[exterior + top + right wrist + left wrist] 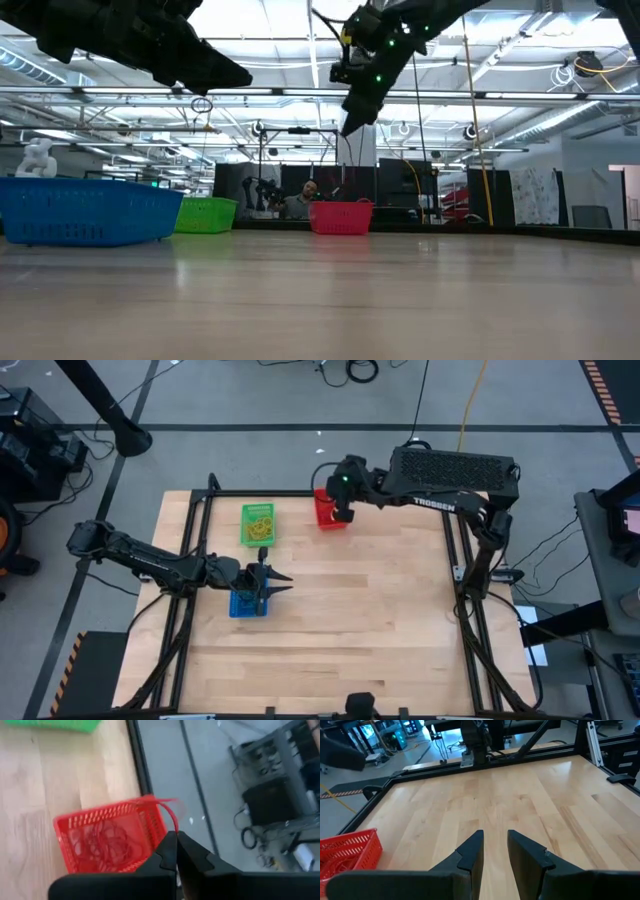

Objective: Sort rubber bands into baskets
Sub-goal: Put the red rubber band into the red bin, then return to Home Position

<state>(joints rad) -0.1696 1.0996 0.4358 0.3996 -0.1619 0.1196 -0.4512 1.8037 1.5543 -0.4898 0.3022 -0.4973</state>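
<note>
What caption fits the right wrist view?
Right gripper, shut on a red rubber band, above the red basket.

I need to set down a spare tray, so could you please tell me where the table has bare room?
The wood right of the blue basket and below the red basket is bare. The far-left strip around the green basket is crowded.
</note>
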